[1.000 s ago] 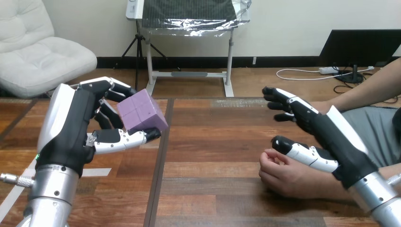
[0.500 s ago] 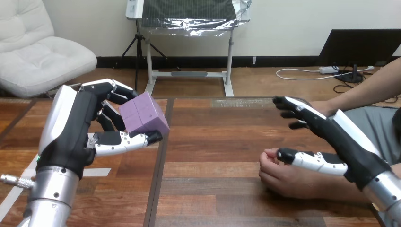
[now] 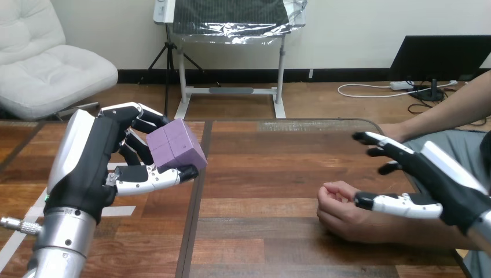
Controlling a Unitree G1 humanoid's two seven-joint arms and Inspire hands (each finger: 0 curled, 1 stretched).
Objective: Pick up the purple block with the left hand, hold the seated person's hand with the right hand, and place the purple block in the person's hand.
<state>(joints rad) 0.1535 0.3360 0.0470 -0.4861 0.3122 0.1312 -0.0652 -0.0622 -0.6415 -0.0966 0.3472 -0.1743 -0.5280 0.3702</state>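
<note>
- A wooden counter (image 3: 278, 168) spans the view, and the person's hand (image 3: 341, 211) rests on it at right, loosely curled.
- The right hand (image 3: 440, 185), fingers straight, has drifted rightward above the person's wrist; the hold looks not yet made.
- The left hand (image 3: 95, 162) clasps the purple block (image 3: 176, 145) aloft at left. It is near-cubic with no clear long axis, tilted, one corner pointing right.

One purple block (image 3: 175, 146), two robot hands (image 3: 92, 159) (image 3: 446, 180), apparently one person's hand (image 3: 343, 213).
</note>
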